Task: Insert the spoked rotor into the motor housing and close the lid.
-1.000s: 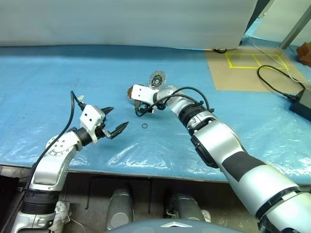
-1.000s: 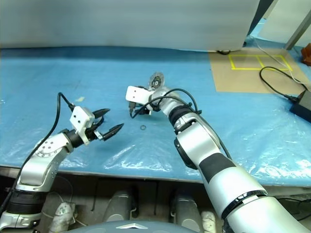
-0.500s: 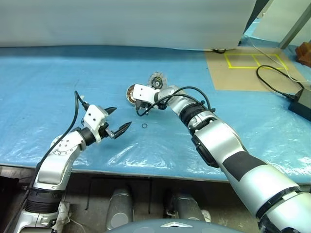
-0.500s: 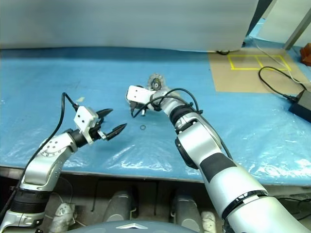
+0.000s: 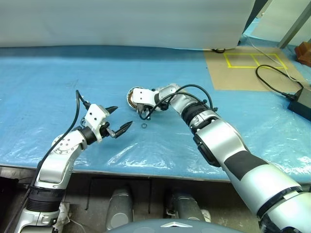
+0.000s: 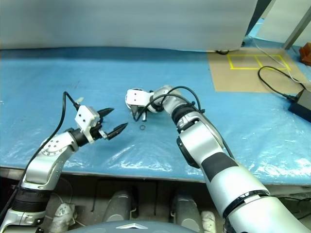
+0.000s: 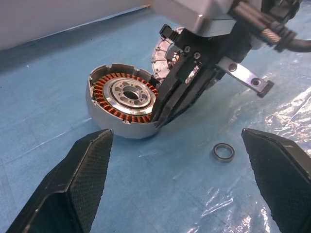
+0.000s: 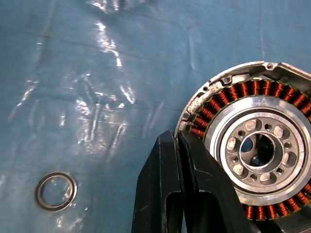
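The motor housing [image 7: 124,99], a silver puck with copper windings around a central hub, stands tilted on the blue sheet and also shows in the right wrist view [image 8: 252,145]. My right gripper [image 8: 178,138] is shut on its rim, its black fingers [image 7: 180,94] lying along the housing's edge. The lid [image 7: 161,51], a ribbed silver disc, sits just behind the housing, half hidden by that gripper. My left gripper [image 5: 121,117] hovers open a short way left of the housing, facing it, holding nothing. The spoked rotor is out of view.
A small thin ring [image 5: 144,125] lies on the sheet just in front of the housing. At the far right are a brown board with yellow tape [image 5: 248,68] and a black cable with its box [image 5: 301,102]. The table's front edge [image 5: 146,170] runs below the arms.
My right gripper has shut on the housing's rim and its wrist has turned. The lid that stood up behind it has dropped out of sight in the eye views. The left gripper stays open.
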Controlling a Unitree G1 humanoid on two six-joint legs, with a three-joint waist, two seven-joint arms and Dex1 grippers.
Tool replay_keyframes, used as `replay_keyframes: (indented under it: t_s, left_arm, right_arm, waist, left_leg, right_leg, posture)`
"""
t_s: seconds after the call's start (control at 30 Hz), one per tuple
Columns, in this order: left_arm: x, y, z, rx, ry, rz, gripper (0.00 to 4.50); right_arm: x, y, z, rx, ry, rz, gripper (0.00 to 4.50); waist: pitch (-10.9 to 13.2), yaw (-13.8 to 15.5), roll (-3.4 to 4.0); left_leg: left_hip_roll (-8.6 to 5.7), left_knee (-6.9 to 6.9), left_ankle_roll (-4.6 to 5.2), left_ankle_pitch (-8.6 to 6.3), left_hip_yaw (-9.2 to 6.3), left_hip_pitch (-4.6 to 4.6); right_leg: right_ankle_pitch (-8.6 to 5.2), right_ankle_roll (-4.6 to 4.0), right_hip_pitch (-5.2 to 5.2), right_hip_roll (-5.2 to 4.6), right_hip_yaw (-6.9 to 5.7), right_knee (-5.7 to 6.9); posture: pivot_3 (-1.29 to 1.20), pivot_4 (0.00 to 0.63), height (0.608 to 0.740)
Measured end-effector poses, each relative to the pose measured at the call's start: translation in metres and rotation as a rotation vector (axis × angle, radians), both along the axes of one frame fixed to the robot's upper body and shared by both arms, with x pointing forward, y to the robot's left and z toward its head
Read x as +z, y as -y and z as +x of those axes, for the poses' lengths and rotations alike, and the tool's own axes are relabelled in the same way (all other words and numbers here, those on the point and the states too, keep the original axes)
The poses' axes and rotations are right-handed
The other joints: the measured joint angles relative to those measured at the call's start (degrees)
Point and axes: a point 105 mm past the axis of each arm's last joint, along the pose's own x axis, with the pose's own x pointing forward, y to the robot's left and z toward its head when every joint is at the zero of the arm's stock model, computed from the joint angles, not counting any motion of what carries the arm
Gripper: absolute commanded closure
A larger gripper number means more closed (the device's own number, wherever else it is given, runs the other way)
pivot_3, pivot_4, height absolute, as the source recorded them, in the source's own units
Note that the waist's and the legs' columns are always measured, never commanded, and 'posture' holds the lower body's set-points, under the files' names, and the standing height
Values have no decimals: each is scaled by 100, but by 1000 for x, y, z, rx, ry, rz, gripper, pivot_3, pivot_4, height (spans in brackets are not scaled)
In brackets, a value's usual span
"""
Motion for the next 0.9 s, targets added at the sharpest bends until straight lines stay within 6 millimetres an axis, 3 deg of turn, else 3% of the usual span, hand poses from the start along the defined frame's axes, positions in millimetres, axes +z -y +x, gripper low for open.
replay_keyframes:
  t_s: [0.27,0.43,0.67,0.9]
  left_arm:
    - [1,1,1,-5,4,-1,30]
    - [2,4,2,-13,5,-6,30]
    - [1,7,2,-22,3,-10,30]
    - [1,7,2,-20,2,-10,30]
  right_arm:
    - [5,10,-17,301,108,-158,4457]
    - [5,-1,-29,465,200,-201,4457]
    - [6,-14,-41,588,259,-192,4457]
    - [6,-12,-50,710,309,-229,4457]
  waist:
    - [0,-3,0]
    - [0,-14,1]
    - [1,-15,1]
    - [1,-16,1]
  left_leg:
    - [3,13,3,-1,0,-3]
    - [5,20,4,-1,0,-3]
    - [7,26,5,-2,0,-6]
    - [6,29,7,-3,0,-8]
  right_leg:
    - [0,0,-1,0,0,8]
    - [-2,-4,-4,1,0,17]
    - [-2,-4,-4,1,0,18]
    - [-2,-4,-5,1,0,18]
  posture:
    - [0,150,740]
    - [0,150,740]
    - [0,150,740]
    - [0,150,740]
